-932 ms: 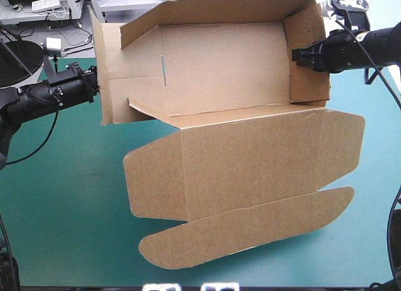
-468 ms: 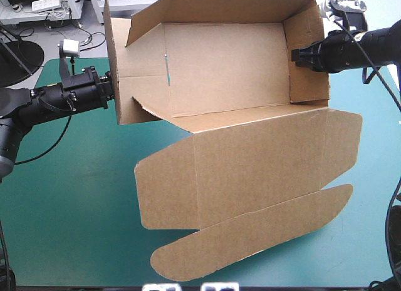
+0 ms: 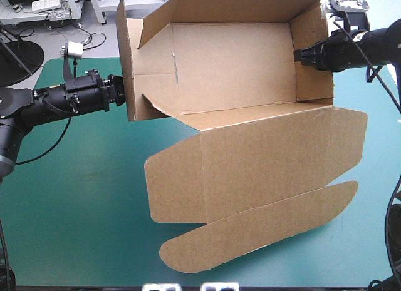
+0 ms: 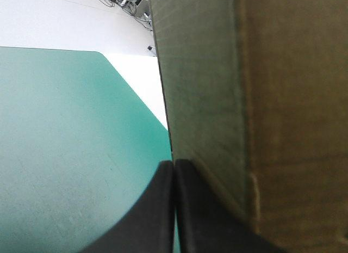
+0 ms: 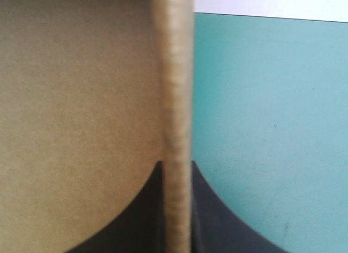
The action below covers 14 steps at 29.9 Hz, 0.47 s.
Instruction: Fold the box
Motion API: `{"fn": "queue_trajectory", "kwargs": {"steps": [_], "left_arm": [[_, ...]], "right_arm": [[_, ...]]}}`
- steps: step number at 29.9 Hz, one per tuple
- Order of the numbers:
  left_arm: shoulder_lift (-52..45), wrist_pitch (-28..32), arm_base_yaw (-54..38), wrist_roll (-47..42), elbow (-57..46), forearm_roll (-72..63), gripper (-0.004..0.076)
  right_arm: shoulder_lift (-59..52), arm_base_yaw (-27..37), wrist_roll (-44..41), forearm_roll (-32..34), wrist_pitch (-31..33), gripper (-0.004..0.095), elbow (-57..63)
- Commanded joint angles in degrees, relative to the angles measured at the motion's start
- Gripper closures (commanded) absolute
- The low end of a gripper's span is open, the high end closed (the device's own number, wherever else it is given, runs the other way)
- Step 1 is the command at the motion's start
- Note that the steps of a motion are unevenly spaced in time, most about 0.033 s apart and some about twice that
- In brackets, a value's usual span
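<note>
The brown cardboard box (image 3: 232, 72) is held up at 12 o'clock above the teal-green table cover (image 3: 75, 209), its lid (image 3: 263, 166) hanging open toward 6. The black-finned left gripper (image 3: 122, 91) presses against its 9 o'clock wall, the right gripper (image 3: 297, 55) grips its 3 o'clock wall.

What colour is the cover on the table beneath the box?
Teal-green, plain and unpatterned; the cover shows best in the high view, around the brown box.

I count one box (image 3: 238, 72), brown, cut from a single sheet of board. It has one lid (image 3: 263, 159) hanging open, and one long rounded flap (image 3: 257, 231) along the lid's near edge. I have two grippers, my left gripper (image 3: 122, 91) and my right gripper (image 3: 299, 55). Each has two black fingers (image 5: 217, 220), four in all. There is one table (image 3: 75, 197), with one teal-green cover.
</note>
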State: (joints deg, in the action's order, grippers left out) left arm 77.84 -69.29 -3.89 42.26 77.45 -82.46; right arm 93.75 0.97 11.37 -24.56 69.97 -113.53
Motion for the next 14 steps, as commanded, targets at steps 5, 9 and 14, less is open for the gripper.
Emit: {"fn": "queue_trajectory", "kwargs": {"steps": [5, 9, 14], "left_arm": [[-2.07, -3.15, 0.61, 0.15, 1.47, -7.49, 0.0734], [-2.07, -4.61, 0.61, 0.15, 1.47, -9.8, 0.0734], [-1.95, -4.61, 0.61, 0.16, 1.47, -9.66, 0.0734]], "right_arm": [[-2.03, 0.28, 0.37, 0.24, -5.53, 0.0924, -1.65], [-2.04, 0.28, 0.37, 0.58, -6.26, 0.0924, -1.65], [-2.04, 0.28, 1.44, -1.99, -6.6, 0.0924, -1.65]]}}
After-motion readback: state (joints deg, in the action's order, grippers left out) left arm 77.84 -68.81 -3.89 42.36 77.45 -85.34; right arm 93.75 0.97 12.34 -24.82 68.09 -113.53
